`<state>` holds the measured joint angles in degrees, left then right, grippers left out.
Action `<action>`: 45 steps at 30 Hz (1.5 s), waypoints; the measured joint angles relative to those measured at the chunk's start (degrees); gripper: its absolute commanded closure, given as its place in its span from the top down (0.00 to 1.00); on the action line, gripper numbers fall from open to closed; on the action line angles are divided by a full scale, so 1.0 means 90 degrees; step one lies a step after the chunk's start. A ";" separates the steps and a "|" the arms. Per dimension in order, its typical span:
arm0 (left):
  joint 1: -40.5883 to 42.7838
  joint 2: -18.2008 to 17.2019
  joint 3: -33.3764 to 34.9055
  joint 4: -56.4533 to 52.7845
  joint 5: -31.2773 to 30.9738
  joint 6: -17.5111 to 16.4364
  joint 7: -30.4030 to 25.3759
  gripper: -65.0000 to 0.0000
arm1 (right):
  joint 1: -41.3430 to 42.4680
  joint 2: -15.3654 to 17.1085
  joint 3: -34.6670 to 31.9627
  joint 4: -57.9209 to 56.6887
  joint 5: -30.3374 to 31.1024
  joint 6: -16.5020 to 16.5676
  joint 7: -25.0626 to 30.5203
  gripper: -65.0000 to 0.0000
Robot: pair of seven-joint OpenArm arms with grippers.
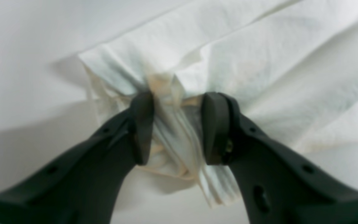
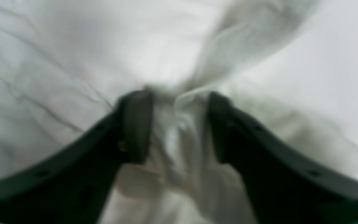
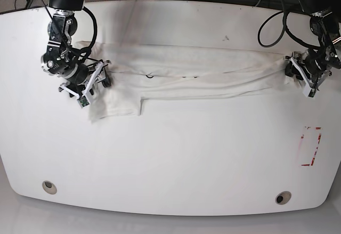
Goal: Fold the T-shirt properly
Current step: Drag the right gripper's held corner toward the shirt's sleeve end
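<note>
While the T-shirt (image 3: pixel 186 77) is lying stretched in a long band across the far half of the table (image 3: pixel 176 159), I'm seeing the left gripper (image 1: pixel 176 124) pinching its bunched end near the table's edge. The right gripper (image 2: pixel 179 124) is straddling cloth; I cannot tell whether it is gripping.

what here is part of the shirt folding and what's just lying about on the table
Part of the job:
- white cotton T-shirt, stretched across the table
- left gripper, bunching one end
- right gripper, at the other end

Just lying about:
- red rectangular marking on the white table
- two round holes near its front edge
</note>
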<state>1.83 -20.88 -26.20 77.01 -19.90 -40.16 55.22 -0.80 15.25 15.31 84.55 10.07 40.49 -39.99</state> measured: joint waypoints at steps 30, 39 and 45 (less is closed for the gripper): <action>-0.0012 0.0000 0.0002 0.0002 0.0022 0.0000 0.0022 0.38 | 0.1647 -0.0129 0.0806 -0.2132 -0.0129 -0.0090 0.0262 1.00; -0.0080 0.0007 0.0002 -0.0005 0.0066 0.0000 0.0092 0.38 | 0.1656 -0.0080 0.0347 -0.2191 -0.0160 -0.0119 0.0282 1.00; -0.0080 0.0005 0.0002 -0.0005 0.0063 0.0000 0.0092 0.38 | 0.1622 -0.0289 0.0287 -0.2171 -0.0075 -0.0090 0.0444 0.85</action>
<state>1.10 -20.84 -26.17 76.97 -19.33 -40.16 56.05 13.80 12.64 17.89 65.01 9.39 39.68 -35.99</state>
